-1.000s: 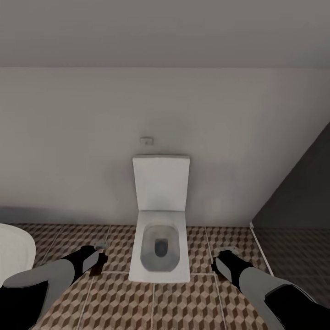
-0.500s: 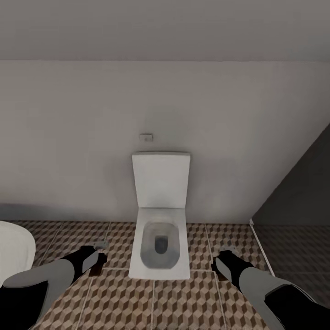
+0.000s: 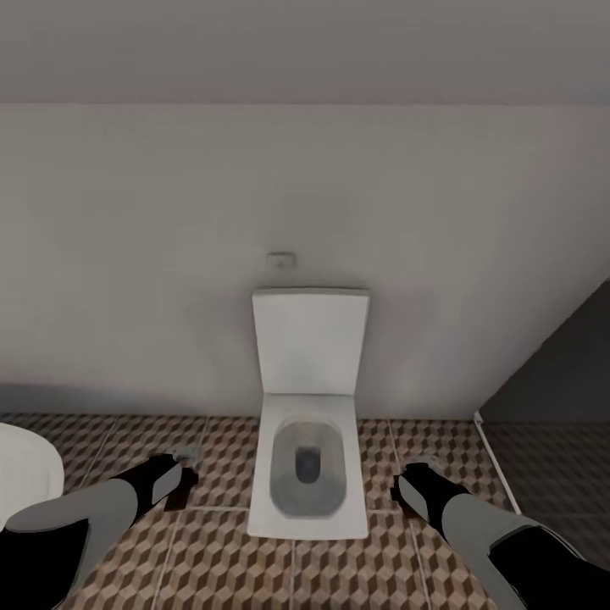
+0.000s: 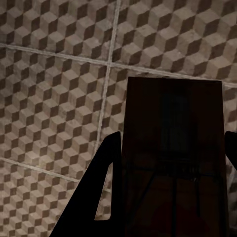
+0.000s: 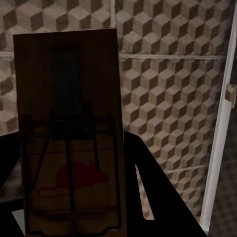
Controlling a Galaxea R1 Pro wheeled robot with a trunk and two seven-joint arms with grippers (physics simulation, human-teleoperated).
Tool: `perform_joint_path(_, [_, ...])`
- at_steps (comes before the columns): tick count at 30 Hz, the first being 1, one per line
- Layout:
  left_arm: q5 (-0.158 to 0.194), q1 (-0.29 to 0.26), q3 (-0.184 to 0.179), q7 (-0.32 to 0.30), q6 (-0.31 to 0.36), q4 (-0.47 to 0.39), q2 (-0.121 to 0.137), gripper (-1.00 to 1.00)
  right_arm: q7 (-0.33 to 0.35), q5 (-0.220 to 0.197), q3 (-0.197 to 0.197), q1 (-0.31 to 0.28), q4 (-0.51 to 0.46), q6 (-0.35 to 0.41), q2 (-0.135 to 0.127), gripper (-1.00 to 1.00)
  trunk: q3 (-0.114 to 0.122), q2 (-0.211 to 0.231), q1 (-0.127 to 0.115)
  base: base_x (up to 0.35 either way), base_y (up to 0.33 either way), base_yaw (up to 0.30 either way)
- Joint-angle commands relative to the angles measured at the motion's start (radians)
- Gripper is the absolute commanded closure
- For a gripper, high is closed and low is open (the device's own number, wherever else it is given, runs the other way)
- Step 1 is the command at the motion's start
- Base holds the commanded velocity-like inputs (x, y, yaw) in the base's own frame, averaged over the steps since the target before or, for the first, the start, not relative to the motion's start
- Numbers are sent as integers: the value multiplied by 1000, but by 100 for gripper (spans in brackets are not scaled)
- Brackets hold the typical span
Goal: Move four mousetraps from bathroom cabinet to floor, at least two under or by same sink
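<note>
A dark brown wooden mousetrap [image 4: 173, 148] with thin wire parts sits between the fingers of my left gripper [image 4: 170, 145], which is shut on it. My right gripper [image 5: 74, 148] is shut on a second mousetrap [image 5: 69, 113], which bears a red mouse print. Both hang over the cube-patterned bathroom floor [image 3: 212, 559]. In the head view the left gripper [image 3: 176, 471] and right gripper [image 3: 413, 479] are held low on either side of a toilet. The cabinet is out of view.
A white toilet [image 3: 309, 424] with its lid up stands against the pale wall straight ahead. A rounded white sink edge [image 3: 25, 470] shows at the far left. At the right, a white threshold strip [image 3: 496, 462] borders the dark grey shower floor [image 3: 559, 474].
The whole head view has shifted: the toilet now sits a little further right and lower in the picture. Both arms hold the same pose with their mousetraps.
</note>
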Motion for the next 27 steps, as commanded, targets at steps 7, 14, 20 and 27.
perform_joint_path(7, [-2,0,0,2,0,0,0,100,-2,-3,-1,0,0,-1,0,100,-11,0,0,56,39,0])
perform_joint_path(14, [-2,0,0,2,0,-1,0,100,-2,-3,-1,0,0,-1,-1,100,-22,0,0,2,2,0])
perform_joint_path(20, [-2,0,0,2,-7,-3,0,100,-2,-3,-2,0,0,-1,-2,100,-31,0,0,0,0,0])
perform_joint_path(27, [-2,0,0,2,-16,-5,-1,100,-2,-3,-1,0,0,-7,-2,100,-42,0,0,0,0,0])
